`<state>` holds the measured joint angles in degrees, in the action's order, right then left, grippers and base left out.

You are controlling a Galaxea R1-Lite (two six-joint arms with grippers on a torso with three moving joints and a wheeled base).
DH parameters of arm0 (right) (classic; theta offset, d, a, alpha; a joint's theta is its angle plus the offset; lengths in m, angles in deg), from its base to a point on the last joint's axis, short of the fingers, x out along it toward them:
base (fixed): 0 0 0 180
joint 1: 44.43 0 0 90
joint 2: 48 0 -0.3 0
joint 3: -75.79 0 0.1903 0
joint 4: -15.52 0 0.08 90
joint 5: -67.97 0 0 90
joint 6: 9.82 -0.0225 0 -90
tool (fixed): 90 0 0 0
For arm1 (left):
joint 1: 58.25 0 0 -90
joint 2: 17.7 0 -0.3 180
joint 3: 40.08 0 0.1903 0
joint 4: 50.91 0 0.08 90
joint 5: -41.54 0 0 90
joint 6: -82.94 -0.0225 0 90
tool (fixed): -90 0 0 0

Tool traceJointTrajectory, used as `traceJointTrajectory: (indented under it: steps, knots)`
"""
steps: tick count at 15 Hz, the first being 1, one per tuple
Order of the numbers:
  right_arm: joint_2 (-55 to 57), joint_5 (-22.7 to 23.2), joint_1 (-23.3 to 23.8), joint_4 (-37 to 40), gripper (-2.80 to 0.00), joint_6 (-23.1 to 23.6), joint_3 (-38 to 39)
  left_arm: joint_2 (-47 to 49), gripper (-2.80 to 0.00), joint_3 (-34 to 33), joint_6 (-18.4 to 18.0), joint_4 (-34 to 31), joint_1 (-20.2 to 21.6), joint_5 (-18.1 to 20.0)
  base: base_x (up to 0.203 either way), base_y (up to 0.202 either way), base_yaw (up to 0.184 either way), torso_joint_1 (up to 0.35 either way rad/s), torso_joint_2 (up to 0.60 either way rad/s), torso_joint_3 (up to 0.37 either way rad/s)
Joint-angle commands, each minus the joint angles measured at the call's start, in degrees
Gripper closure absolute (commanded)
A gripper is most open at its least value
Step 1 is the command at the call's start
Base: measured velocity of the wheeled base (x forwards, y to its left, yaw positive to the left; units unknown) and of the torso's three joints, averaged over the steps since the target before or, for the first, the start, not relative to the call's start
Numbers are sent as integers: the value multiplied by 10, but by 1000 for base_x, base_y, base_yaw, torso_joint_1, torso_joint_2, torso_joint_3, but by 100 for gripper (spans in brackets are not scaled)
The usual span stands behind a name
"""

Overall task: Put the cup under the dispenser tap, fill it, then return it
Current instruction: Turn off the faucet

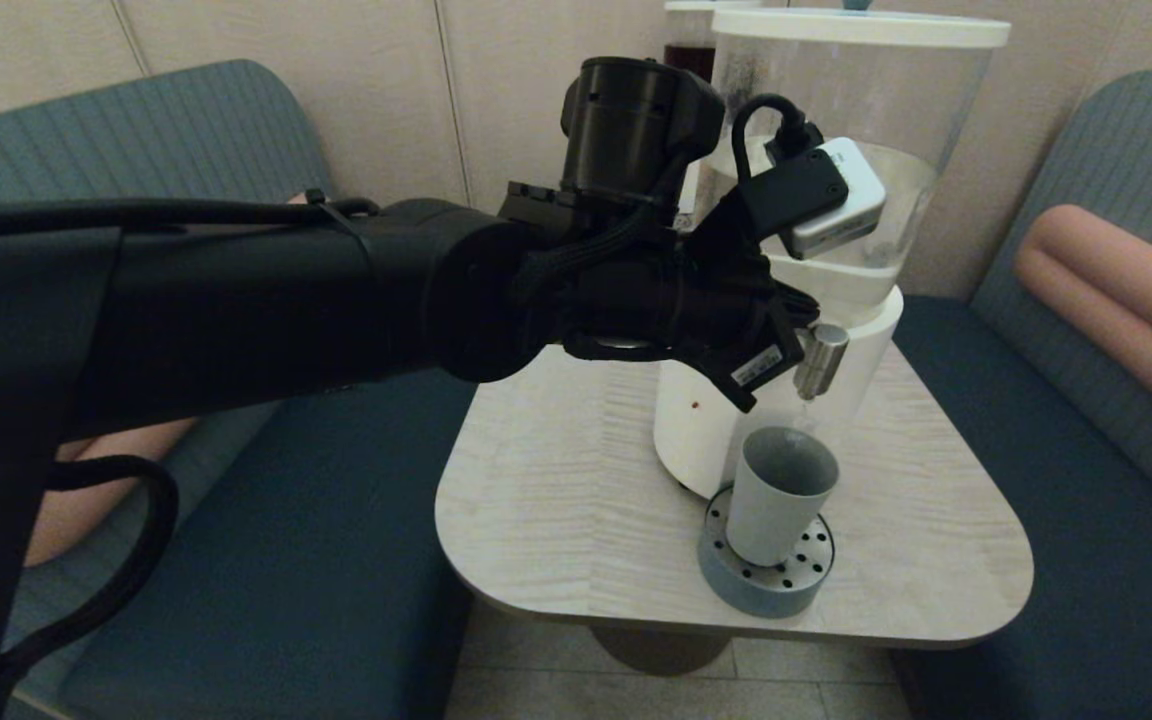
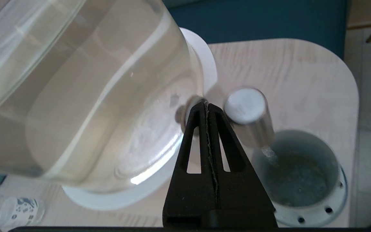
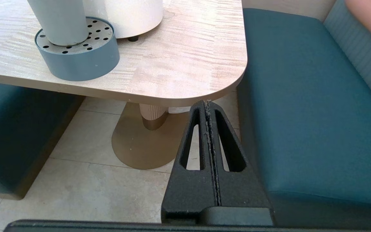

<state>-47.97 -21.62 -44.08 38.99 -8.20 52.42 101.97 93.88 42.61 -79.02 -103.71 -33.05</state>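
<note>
The grey-blue cup (image 1: 781, 495) stands upright on the round perforated tray (image 1: 736, 585), directly under the steel dispenser tap (image 1: 821, 360). In the left wrist view a thin stream runs from the tap (image 2: 248, 112) into the cup (image 2: 301, 167), which holds some water. My left gripper (image 2: 207, 104) is shut with nothing between its fingers; its tips rest at the tap's stem, close against the clear tank (image 2: 76, 80). My right gripper (image 3: 207, 102) hangs shut and empty below the table corner, right of the cup (image 3: 60, 19).
The big dispenser's white base (image 1: 696, 420) stands on the pale wooden table (image 1: 556, 500). A narrower dispenser with dark liquid (image 1: 691, 55) is behind it. A small labelled bottle (image 2: 18, 209) lies near the base. Teal benches (image 3: 301, 112) flank the table.
</note>
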Motion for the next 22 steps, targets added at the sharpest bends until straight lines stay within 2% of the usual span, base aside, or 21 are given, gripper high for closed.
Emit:
traceJointTrajectory:
  steps: [1,5,9,22]
  knots:
    - [0,0,0,0,0,0,1,-22,0,-6,-2,-5,1,0,0,0,0,0,0,0]
    - [0,0,0,0,0,0,1,-48,0,-29,0,-13,2,1,0,0,0,0,0,0]
    - [1,0,0,0,0,0,1,-64,0,-87,0,-3,1,3,0,0,0,0,0,0]
    - [0,0,0,0,0,0,1,-23,0,-53,-1,17,2,7,0,0,0,0,0,0]
